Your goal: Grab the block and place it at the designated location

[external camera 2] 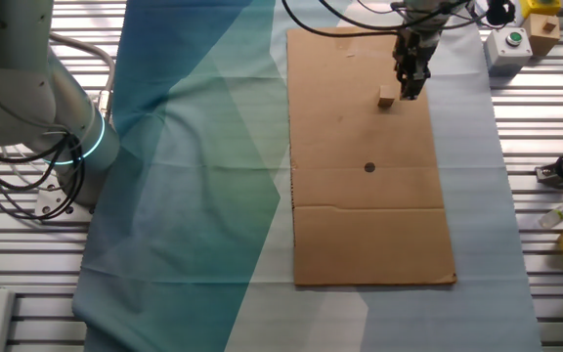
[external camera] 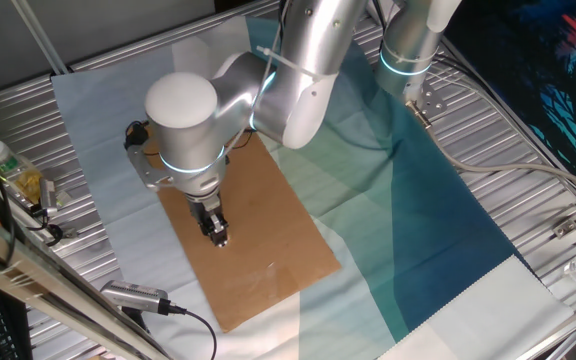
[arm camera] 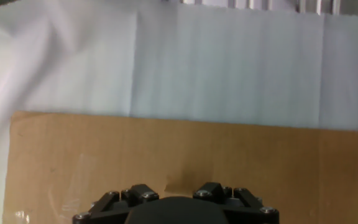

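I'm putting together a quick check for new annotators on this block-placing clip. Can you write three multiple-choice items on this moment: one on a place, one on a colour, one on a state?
1. Where does the block lie?
A. on the cardboard sheet, beside the gripper
B. on the black dot
C. on the blue cloth

2. What colour is the button on the small box at the table's edge?
A. red
B. green
C. yellow

3. How far is the task?
A. block set on the dot
B. block lifted above the sheet
C. block not yet at the dot

Answers: 1 A, the other fixed view shows the cube on the cardboard next to the fingers. 2 B, the button is green. 3 C, the cube rests on the sheet, well apart from the dot.
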`<state>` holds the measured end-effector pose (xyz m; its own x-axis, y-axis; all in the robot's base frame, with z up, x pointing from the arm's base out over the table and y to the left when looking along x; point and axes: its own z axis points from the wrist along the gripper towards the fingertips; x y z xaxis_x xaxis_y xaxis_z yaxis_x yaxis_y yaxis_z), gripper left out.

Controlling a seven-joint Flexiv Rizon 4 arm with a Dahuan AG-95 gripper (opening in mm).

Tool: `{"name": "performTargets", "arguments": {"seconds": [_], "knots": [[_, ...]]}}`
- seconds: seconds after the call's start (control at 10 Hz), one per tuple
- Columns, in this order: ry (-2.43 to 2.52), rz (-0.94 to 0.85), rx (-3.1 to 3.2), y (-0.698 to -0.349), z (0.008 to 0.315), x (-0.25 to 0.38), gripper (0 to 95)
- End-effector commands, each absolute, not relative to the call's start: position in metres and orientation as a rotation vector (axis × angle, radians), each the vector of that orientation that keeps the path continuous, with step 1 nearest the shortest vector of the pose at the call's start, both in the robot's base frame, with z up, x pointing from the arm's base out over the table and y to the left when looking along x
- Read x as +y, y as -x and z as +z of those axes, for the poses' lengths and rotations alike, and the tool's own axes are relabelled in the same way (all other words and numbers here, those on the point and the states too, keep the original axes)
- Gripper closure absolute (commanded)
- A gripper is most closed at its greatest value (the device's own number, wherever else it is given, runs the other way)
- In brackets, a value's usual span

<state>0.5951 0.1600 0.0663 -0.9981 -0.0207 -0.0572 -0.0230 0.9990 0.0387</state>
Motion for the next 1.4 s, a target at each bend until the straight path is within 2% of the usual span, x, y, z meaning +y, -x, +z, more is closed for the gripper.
{"name": "performTargets", "arguments": {"seconds": [0.1,0.6,0.7,1.4], "knots": [[-0.059,0.068,3.079,-0.594,0.063,0.16,38.0],[-0.016,0.067,3.07,-0.591,0.049,0.163,38.0],[-0.006,0.065,3.07,-0.591,0.049,0.163,57.0],[0.023,0.054,3.069,-0.589,0.045,0.163,57.0]]}}
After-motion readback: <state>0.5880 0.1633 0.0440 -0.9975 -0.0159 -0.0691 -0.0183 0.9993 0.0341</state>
